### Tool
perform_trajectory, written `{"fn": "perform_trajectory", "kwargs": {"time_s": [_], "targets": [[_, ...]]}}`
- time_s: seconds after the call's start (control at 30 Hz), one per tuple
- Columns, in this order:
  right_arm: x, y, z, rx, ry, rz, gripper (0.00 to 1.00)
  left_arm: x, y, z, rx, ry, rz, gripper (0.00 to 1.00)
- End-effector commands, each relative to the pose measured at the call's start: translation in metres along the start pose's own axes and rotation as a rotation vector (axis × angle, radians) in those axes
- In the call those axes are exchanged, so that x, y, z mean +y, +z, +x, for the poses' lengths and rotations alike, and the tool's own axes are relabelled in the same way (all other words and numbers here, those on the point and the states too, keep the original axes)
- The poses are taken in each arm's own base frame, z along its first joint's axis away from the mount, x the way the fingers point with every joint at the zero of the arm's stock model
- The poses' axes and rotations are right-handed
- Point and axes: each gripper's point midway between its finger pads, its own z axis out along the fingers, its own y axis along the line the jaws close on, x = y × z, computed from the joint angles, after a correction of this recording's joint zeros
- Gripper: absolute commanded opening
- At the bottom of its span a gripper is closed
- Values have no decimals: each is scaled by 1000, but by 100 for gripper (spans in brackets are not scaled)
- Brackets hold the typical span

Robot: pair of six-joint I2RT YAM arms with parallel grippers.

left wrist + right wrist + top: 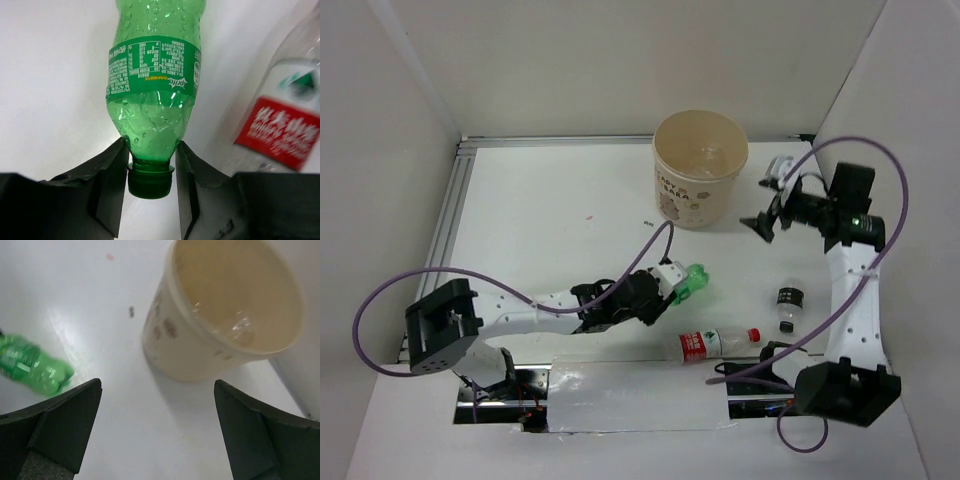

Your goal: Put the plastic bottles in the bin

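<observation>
Currently | left end effector point(151, 146) clenched on green bottle point(152, 75) neck | right end effector point(157, 385) released

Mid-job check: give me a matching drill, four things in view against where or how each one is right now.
Things:
1. green Sprite bottle
2. clear bottle with red label
3. bin
4. right hand

States:
A. open and empty, close to the bin
B. lying loose on the table, near side
C. clamped at the neck in the left hand
D. standing upright at the far side

Pairs: 1-C, 2-B, 3-D, 4-A
</observation>
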Motion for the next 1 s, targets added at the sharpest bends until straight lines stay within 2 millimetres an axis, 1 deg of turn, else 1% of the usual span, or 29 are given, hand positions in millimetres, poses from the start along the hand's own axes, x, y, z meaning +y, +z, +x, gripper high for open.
{"fn": "perform_trajectory", "kwargs": {"time_s": [0.0,0.03,0.07,0.1,0.13,0.17,0.2,0.23,0.27,0.3,0.33,0.37,0.4,0.43,0.47,0.5,0.53,0.57,0.6,0.63,0.67,0.7,0.73,0.8,0.83,0.93,0.97], "targets": [[82,-8,72,122,-37,-178,100,2,-37,-98,-237,52,-19,0],[92,-12,87,165,-58,-187,100,4,-49,-129,-306,49,-22,0],[103,-14,97,185,-68,-208,97,4,-57,-146,-345,59,-20,0],[116,-15,105,191,-60,-228,92,18,-65,-165,-386,53,-57,0],[122,-17,110,206,-35,-241,83,23,-79,-197,-463,65,-71,0],[127,-17,109,199,-36,-258,69,29,-87,-214,-505,65,-86,0],[139,-20,114,208,-10,-299,27,45,-87,-228,-528,65,-124,0],[144,-19,115,199,23,-306,14,53,-100,-260,-613,47,-142,0],[145,-19,116,191,46,-303,6,60,-102,-273,-641,35,-159,0],[152,-19,121,196,71,-317,5,74,-103,-285,-665,31,-185,0],[155,-19,121,196,71,-317,6,80,-95,-303,-679,26,-192,0],[155,-19,119,185,65,-313,8,87,-90,-313,-692,18,-208,0],[158,-20,119,184,61,-311,14,102,-82,-319,-680,10,-238,0],[158,-21,118,183,52,-306,30,110,-88,-343,-719,-1,-252,0],[158,-22,116,181,42,-301,41,118,-53,-336,-661,-2,-281,0],[160,-23,115,180,42,-301,59,133,-45,-339,-657,-14,-316,2],[160,-24,112,177,24,-291,72,142,-34,-338,-639,-20,-338,4],[161,-25,109,164,16,-288,83,149,-33,-350,-656,-42,-354,15],[161,-25,107,162,5,-282,88,162,-5,-338,-607,-42,-373,25],[161,-27,104,158,-11,-273,92,162,6,-334,-577,-51,-370,37],[162,-26,102,148,-9,-275,94,172,3,-344,-590,-63,-397,50],[162,-27,101,145,-21,-268,100,174,17,-338,-565,-72,-403,70],[164,-27,99,137,-18,-276,100,182,14,-341,-574,-78,-415,94],[169,-28,97,125,-44,-290,100,181,13,-343,-587,-96,-410,96],[175,-29,97,124,-42,-313,100,186,6,-346,-600,-112,-415,100],[189,-24,93,78,-58,-379,100,186,-27,-366,-667,-125,-424,100],[197,-21,95,71,-60,-417,100,186,-52,-374,-703,-133,-431,100]]}}
